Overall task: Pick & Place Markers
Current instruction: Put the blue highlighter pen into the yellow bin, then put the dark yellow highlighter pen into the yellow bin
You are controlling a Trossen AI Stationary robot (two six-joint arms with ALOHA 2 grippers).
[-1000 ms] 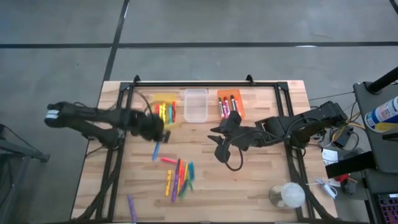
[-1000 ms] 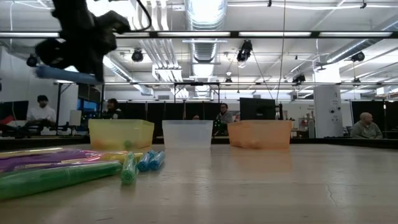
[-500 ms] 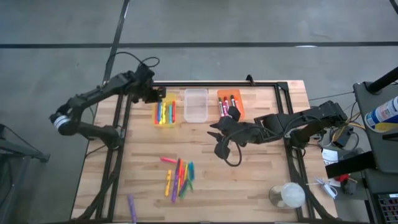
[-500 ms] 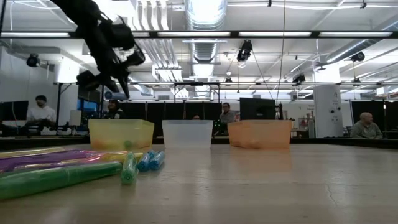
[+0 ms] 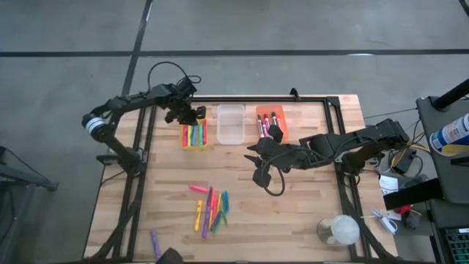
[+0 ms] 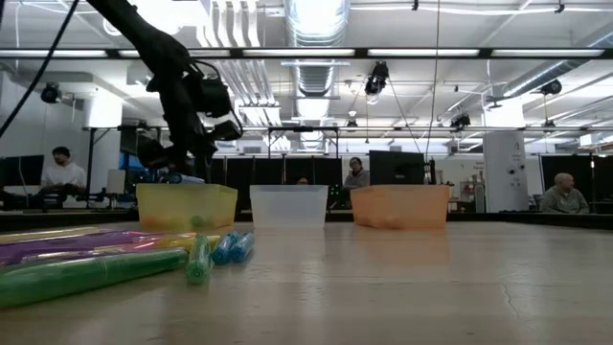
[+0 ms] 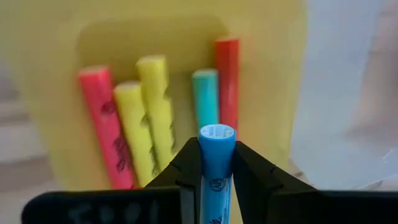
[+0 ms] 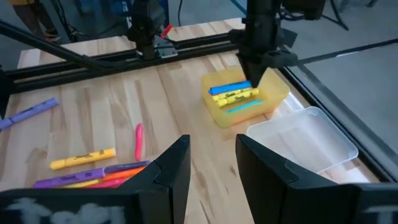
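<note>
Both fingers of left gripper (image 7: 216, 165) clamped on blue marker (image 7: 216, 163) above yellow bin (image 5: 193, 134); right gripper (image 8: 211, 163) parted, empty.

My left arm is stretched to the table's far left side, elbow out past the edge, wrist bent down. Left gripper (image 7: 216, 163) points downward with both fingers (image 7: 186, 171) clamped on a blue marker (image 7: 216, 149). My right arm is held high across the right half of the table, reaching toward centre. Right gripper (image 8: 211, 163) hovers with its fingers parted, nothing between them.
</note>
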